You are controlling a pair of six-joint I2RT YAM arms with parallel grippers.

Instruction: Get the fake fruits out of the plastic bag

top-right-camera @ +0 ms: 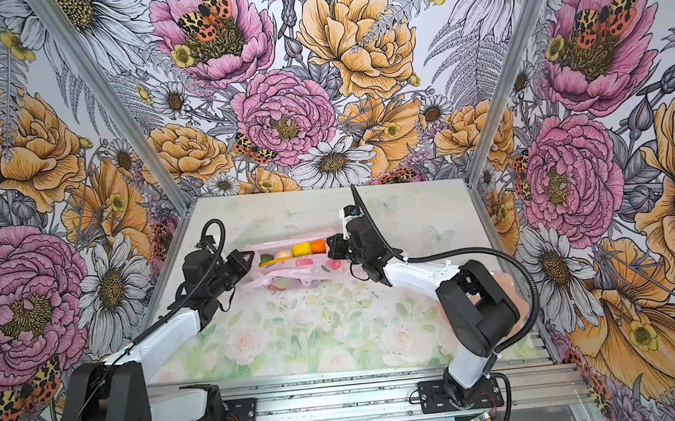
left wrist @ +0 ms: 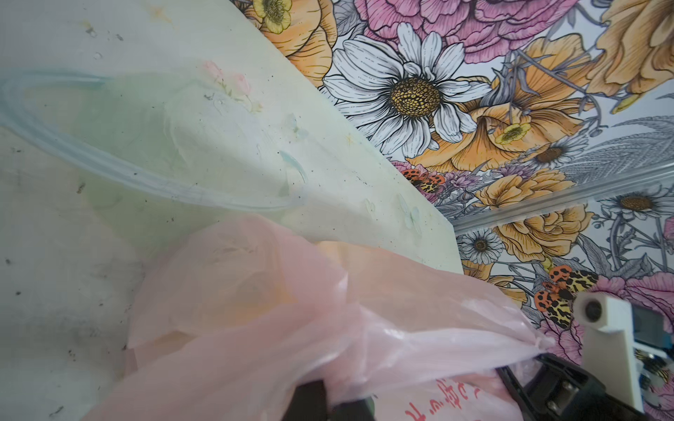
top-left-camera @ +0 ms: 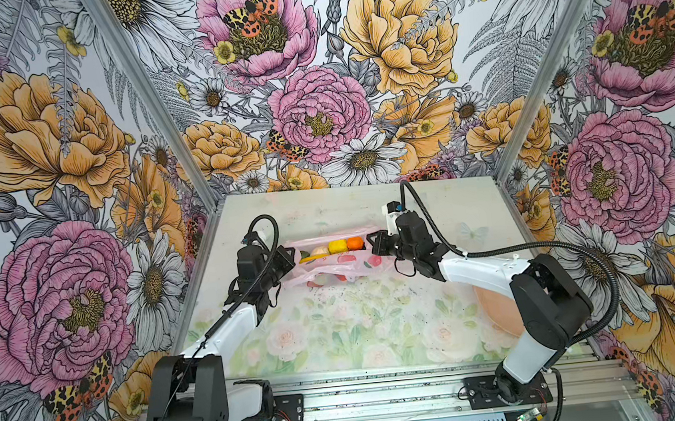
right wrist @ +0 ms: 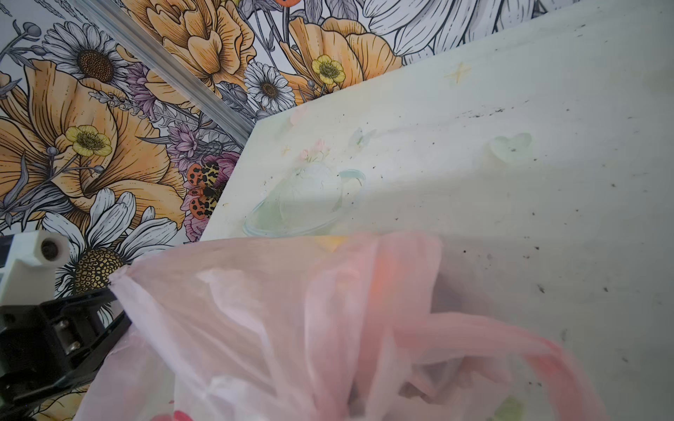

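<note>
Left gripper (top-left-camera: pixel 288 254) is clamped on the left end of the plastic bag (top-left-camera: pixel 334 269). Right gripper (top-left-camera: pixel 373 242) is pinched on the right end. The bag is stretched between them over the far half of the surface (top-left-camera: pixel 338 328), with its long axis running gripper to gripper and its mouth facing up. The fake fruits (top-left-camera: pixel 337 246) lie in a row along that axis inside the mouth. The orange (top-left-camera: pixel 355 243) is nearest the right gripper, which looks best placed to reach it.

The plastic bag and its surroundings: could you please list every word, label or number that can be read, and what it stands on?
Red printed lettering on the plastic bag, left wrist view: cut off by the frame edge and creased, not readable.
Red-white printed circles on the plastic bag, both top views: too small to read.
Nothing else shows readable text.
</note>
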